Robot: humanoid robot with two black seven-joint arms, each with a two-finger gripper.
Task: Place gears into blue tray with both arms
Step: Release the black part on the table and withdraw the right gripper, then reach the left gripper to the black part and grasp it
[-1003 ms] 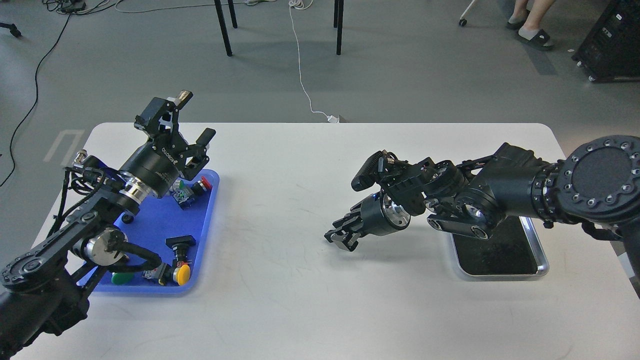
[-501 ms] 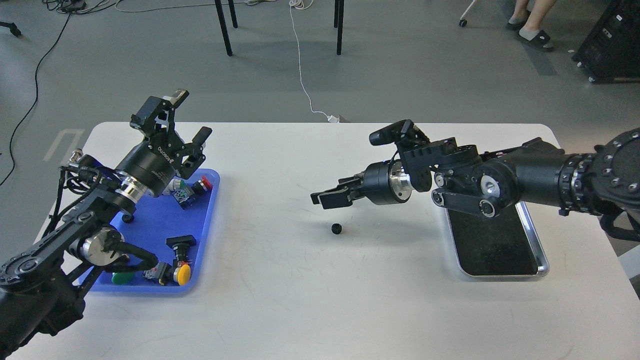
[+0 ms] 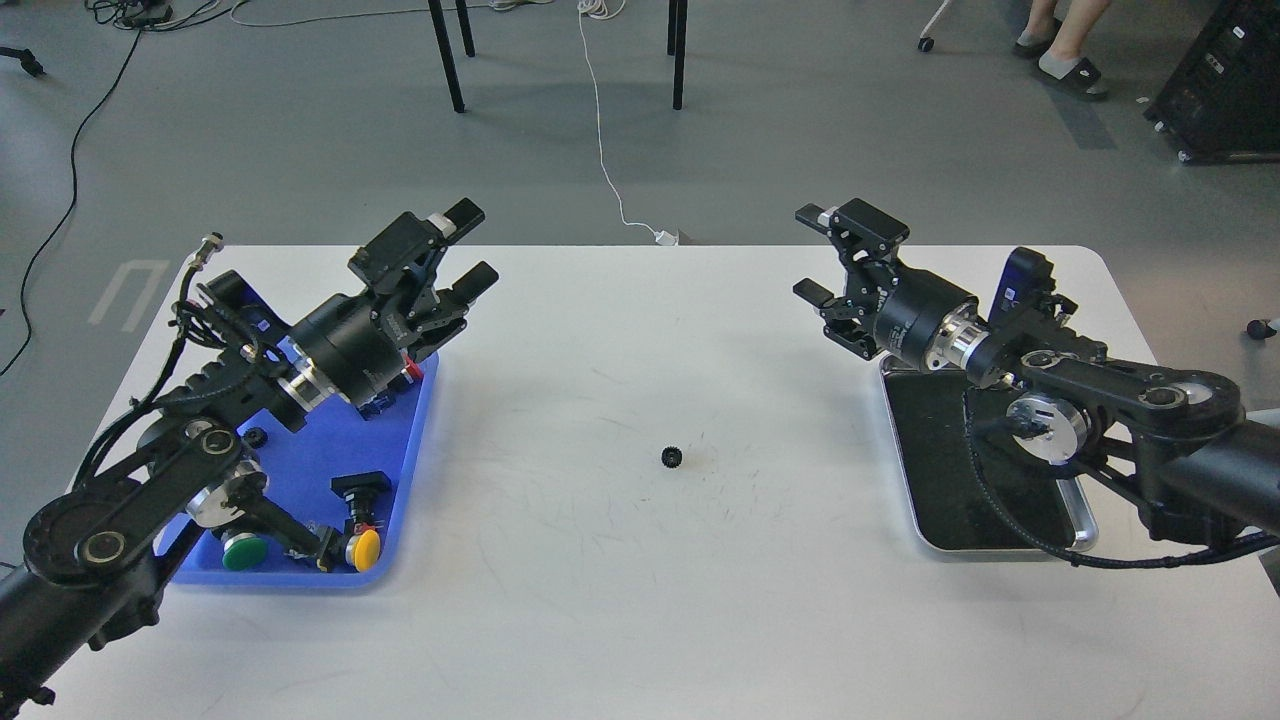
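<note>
One tiny black gear (image 3: 672, 457) lies alone on the white table, about midway between my two arms. The blue tray (image 3: 318, 455) sits at the left, and a small black round piece (image 3: 256, 436) that may be another gear rests in it. My left gripper (image 3: 468, 248) hangs open and empty above the tray's far right corner, pointing to the far right, toward the table's far edge. My right gripper (image 3: 812, 255) is also open and empty, raised near the far left corner of the silver tray, well to the right of the loose gear.
Push-button switches with yellow (image 3: 366, 548), green (image 3: 240, 550) and red (image 3: 412, 370) caps lie in the blue tray. A silver tray with a black bottom (image 3: 1000, 500) sits under my right arm. Chair legs and cables are on the floor beyond the table.
My right gripper let the gear go on the table's middle, then pulled back up and right toward the silver tray. My left gripper swung right, out past the blue tray's corner.
</note>
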